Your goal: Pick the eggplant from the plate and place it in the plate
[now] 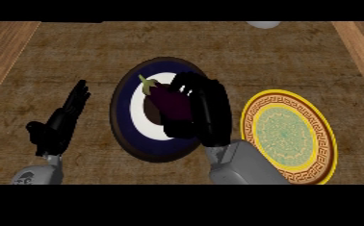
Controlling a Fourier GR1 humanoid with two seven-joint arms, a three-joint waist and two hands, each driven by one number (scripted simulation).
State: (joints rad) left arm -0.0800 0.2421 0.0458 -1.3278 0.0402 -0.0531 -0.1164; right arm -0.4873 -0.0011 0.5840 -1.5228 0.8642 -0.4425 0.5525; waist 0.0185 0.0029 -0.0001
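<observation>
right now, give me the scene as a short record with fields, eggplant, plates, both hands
eggplant: dark purple, green stem up-left, lying on the dark blue plate
dark blue plate: centre of counter, white inner ring
yellow patterned plate: right of the blue plate, nothing on it
right hand: over the blue plate, fingers curled round the eggplant
left hand: resting open at left, fingers up
task state: eggplant not yet moved

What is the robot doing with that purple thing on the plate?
The robot's right hand is curled over a dark purple eggplant with a green stem, which lies on a round dark blue and white plate. Whether it has been lifted yet cannot be told. A round yellow patterned plate sits to the right with nothing on it. The left hand rests open on the brown counter.
</observation>
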